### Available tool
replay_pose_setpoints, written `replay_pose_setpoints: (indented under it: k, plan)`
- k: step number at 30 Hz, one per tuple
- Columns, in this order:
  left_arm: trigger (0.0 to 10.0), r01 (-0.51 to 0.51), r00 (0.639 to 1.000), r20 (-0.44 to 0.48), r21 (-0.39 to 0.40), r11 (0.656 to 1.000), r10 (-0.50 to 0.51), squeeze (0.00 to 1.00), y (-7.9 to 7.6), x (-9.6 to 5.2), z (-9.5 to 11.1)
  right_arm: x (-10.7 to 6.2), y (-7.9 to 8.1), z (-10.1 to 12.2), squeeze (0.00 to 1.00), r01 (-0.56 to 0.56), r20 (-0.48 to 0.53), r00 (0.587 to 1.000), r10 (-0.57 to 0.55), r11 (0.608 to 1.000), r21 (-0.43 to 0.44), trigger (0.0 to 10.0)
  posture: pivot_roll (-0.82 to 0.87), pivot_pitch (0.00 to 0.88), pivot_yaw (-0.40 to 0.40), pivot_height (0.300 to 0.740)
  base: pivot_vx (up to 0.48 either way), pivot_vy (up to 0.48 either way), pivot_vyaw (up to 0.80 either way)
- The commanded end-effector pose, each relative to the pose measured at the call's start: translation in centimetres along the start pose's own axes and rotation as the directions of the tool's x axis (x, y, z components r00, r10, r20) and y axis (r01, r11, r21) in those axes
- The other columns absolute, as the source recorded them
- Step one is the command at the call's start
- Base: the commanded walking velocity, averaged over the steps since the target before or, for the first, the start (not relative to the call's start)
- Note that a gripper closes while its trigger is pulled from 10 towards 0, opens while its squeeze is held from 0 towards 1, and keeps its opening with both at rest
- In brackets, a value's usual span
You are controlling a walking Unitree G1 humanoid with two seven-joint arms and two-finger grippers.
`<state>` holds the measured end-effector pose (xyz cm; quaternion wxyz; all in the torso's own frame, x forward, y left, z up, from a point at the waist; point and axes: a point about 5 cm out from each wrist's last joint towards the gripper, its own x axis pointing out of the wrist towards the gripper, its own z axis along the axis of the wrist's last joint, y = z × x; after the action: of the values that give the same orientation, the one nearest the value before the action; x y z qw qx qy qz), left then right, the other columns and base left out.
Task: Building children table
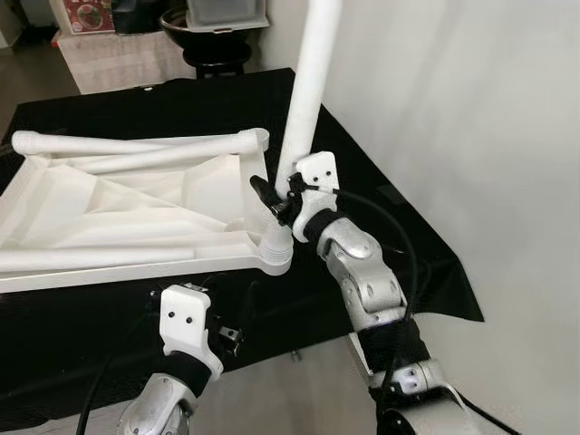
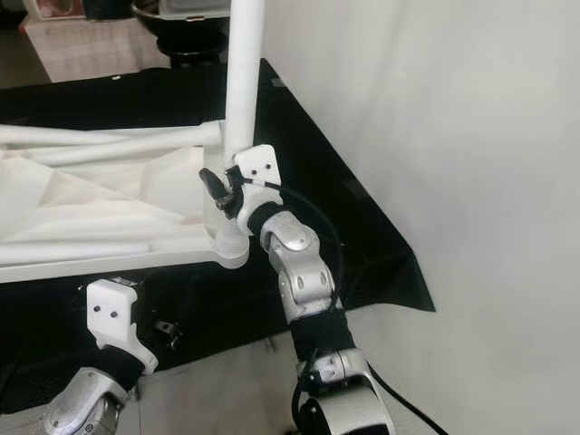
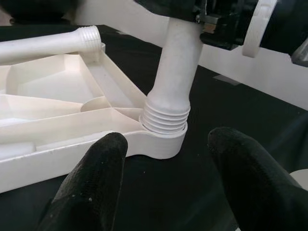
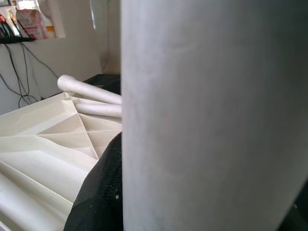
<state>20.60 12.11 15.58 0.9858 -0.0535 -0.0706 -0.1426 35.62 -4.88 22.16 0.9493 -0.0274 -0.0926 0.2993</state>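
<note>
No readable text, labels or numbers from where I'm sitting. The red-printed box (image 1: 88,15) at the back and the packet (image 4: 30,23) on the far shelf both carry print, but it's too small and blurred for me to read. Table top (image 1: 136,204), leg (image 1: 306,100) and both gripper housings show no markings I can make out.

The upturned table panel (image 1: 136,208) looked like moulded white plastic, smooth with a faint sheen along its ribs. The upright leg (image 1: 306,91) was matt white plastic, ridged with threads at its foot. A black cloth (image 1: 381,236), dull and slightly creased, covered the tabletop. The left gripper's fingers (image 3: 91,187) were black, matt and finely grained.
</note>
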Motion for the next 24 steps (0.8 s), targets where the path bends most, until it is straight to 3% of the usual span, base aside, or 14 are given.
replay_pose_setpoints:
  k: [1, 2, 3, 7, 8, 9, 10, 12, 13, 16, 17, 20, 24]
  plan:
    - [10.0, -0.019, 1.000, -0.018, -0.007, 1.000, 0.019, 0.00, 0.2, -0.2, -0.4, -0.2, 0.1, -1.5, 1.00, -0.026, -0.078, 0.997, 0.023, 0.999, -0.040, 10.0, -0.04, 0.169, -0.046, 0.740, 0.000, 0.000, 0.00]
    - [10.0, -0.019, 1.000, -0.018, -0.007, 1.000, 0.019, 0.00, 0.2, -0.2, -0.4, -0.2, 0.1, -1.5, 1.00, -0.026, -0.078, 0.997, 0.023, 0.999, -0.040, 10.0, -0.04, 0.169, -0.046, 0.740, 0.000, 0.000, 0.00]
    - [10.0, -0.018, 1.000, -0.019, -0.008, 1.000, 0.018, 0.00, 0.2, -0.2, -0.4, 0.2, -0.2, -0.1, 1.00, -0.129, -0.033, 0.991, 0.129, 0.992, -0.011, 10.0, -0.04, 0.177, -0.045, 0.740, 0.000, 0.000, 0.00]
    - [10.0, -0.017, 1.000, -0.019, -0.008, 1.000, 0.017, 0.00, 0.2, -0.2, -0.3, 0.5, -0.4, 0.5, 1.00, -0.199, -0.012, 0.980, 0.199, 0.980, 0.003, 10.0, -0.04, 0.177, -0.045, 0.740, 0.000, 0.000, 0.00]
    - [10.0, -0.015, 1.000, -0.019, -0.011, 1.000, 0.015, 0.00, 0.1, -0.3, -0.3, 0.6, -0.6, 0.8, 1.00, -0.277, -0.017, 0.961, 0.277, 0.961, 0.001, 10.0, -0.03, 0.182, -0.045, 0.740, 0.000, 0.000, 0.00]
    - [10.0, -0.011, 1.000, -0.020, -0.014, 1.000, 0.011, 0.00, 0.0, -0.3, -0.3, 0.7, -1.2, 1.2, 0.00, -0.413, -0.032, 0.911, 0.412, 0.910, -0.035, 10.0, -0.03, 0.186, -0.047, 0.740, 0.000, 0.000, 0.00]
    - [10.0, -0.011, 1.000, -0.020, -0.014, 1.000, 0.011, 0.00, 0.0, -0.3, -0.3, 0.7, -1.2, 1.2, 0.00, -0.413, -0.032, 0.911, 0.412, 0.910, -0.035, 10.0, -0.03, 0.186, -0.047, 0.740, 0.000, 0.000, 0.00]
    - [10.0, -0.009, 1.000, -0.021, -0.016, 1.000, 0.008, 0.00, -0.3, -0.6, -0.2, 0.5, -1.5, 1.9, 0.00, -0.584, -0.051, 0.812, 0.582, 0.808, -0.080, 10.0, -0.01, 0.201, -0.054, 0.740, 0.000, 0.000, 0.00]
    - [10.0, -0.009, 1.000, -0.021, -0.016, 1.000, 0.008, 0.00, -0.3, -0.6, -0.2, 0.5, -1.5, 1.9, 0.00, -0.584, -0.051, 0.812, 0.582, 0.808, -0.080, 10.0, -0.01, 0.201, -0.054, 0.740, 0.000, 0.000, 0.00]
    - [10.0, -0.008, 1.000, -0.022, -0.018, 1.000, 0.008, 0.00, -0.5, -0.8, -0.1, 0.5, -1.6, 2.5, 0.00, -0.676, -0.047, 0.737, 0.674, 0.735, -0.059, 10.0, 0.00, 0.209, -0.057, 0.740, 0.000, 0.000, 0.00]
    - [10.0, -0.008, 1.000, -0.022, -0.018, 1.000, 0.008, 0.00, -0.5, -0.8, -0.1, 0.5, -1.6, 2.5, 0.00, -0.676, -0.047, 0.737, 0.674, 0.735, -0.059, 10.0, 0.00, 0.209, -0.057, 0.740, 0.000, 0.000, 0.00]
    - [10.0, -0.007, 1.000, -0.026, -0.021, 1.000, 0.007, 0.00, -0.8, -1.3, 0.1, 0.6, -2.0, 3.5, 0.00, -0.743, -0.049, 0.669, 0.741, 0.668, -0.047, 10.0, 0.01, 0.233, -0.061, 0.740, 0.000, 0.000, 0.00]
    - [10.0, -0.006, 1.000, -0.029, -0.022, 1.000, 0.006, 0.00, -0.9, -1.4, 0.2, 0.7, -2.1, 3.9, 0.00, -0.757, -0.044, 0.653, 0.756, 0.652, -0.043, 10.0, 0.02, 0.240, -0.061, 0.740, 0.000, 0.000, 0.00]
